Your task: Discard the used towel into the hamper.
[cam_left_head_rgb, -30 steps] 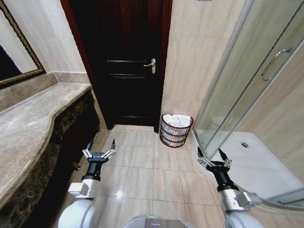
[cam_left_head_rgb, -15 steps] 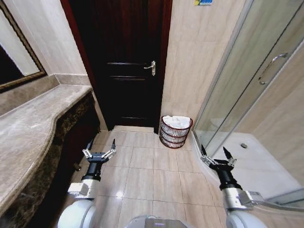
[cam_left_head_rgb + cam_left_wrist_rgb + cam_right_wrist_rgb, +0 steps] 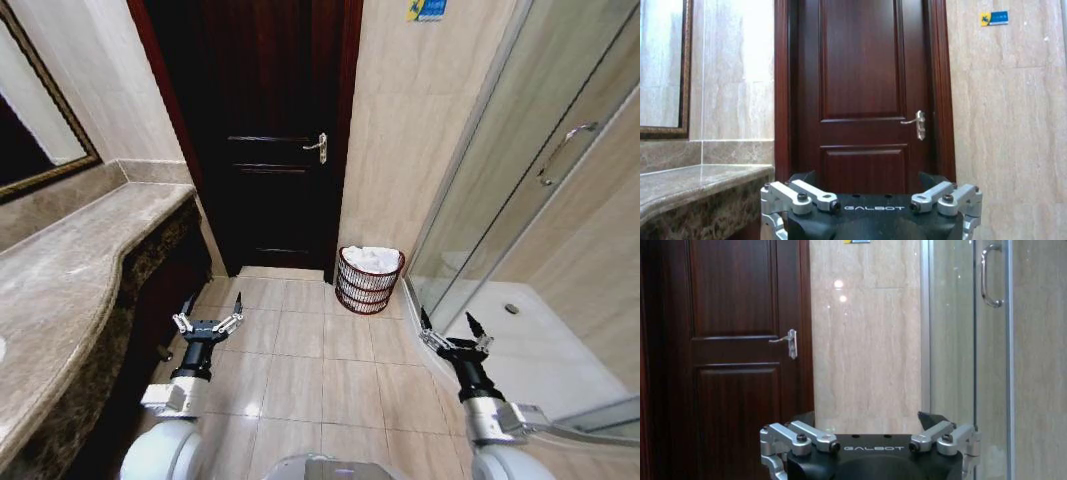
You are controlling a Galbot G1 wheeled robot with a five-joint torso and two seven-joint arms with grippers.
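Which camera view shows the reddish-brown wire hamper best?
The head view: the reddish-brown wire hamper stands whole on the floor tiles beside the dark door, white cloth inside. The wrist views look above it, at door and wall.

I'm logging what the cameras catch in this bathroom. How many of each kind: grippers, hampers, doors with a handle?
Grippers: 2, left gripper and right gripper, both open and empty
Hampers: 1, hamper with white cloth inside
Doors with a handle: 2, wooden door and glass shower door
Total: 5

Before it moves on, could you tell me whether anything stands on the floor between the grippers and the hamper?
Nothing visible does: bare tiled floor lies between the open left gripper, the open right gripper and the hamper.
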